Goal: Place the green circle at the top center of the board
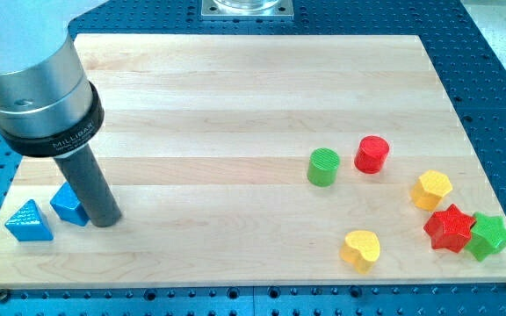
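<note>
The green circle (323, 167) stands on the wooden board (235, 96) right of centre, just left of a red circle (372, 154). My tip (105, 220) rests on the board at the view's lower left, far from the green circle. It touches the right side of a blue block (68, 204). A blue triangle (29, 221) lies further left.
A yellow hexagon-like block (431, 189), a red star (449, 228) and a green star (488, 235) cluster at the right edge. A yellow heart (360, 249) lies near the bottom edge. The arm's silver body (33, 79) covers the board's upper left corner.
</note>
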You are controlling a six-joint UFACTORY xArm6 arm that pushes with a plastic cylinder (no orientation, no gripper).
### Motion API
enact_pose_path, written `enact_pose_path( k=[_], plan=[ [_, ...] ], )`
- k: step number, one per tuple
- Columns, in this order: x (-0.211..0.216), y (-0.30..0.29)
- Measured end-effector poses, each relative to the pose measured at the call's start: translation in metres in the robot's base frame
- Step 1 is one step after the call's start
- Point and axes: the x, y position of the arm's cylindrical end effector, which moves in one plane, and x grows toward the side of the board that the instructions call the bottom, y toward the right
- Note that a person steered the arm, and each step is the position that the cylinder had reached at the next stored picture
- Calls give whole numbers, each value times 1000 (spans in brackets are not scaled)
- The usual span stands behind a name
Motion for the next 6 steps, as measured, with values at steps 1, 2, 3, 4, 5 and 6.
enact_pose_path(
  k=[1, 2, 3, 4, 5, 6],
  plan=[
    [5, 72],
    [-16, 32],
    [-17, -7],
    [-2, 74],
    [-2, 195],
    [-39, 255]
  ],
)
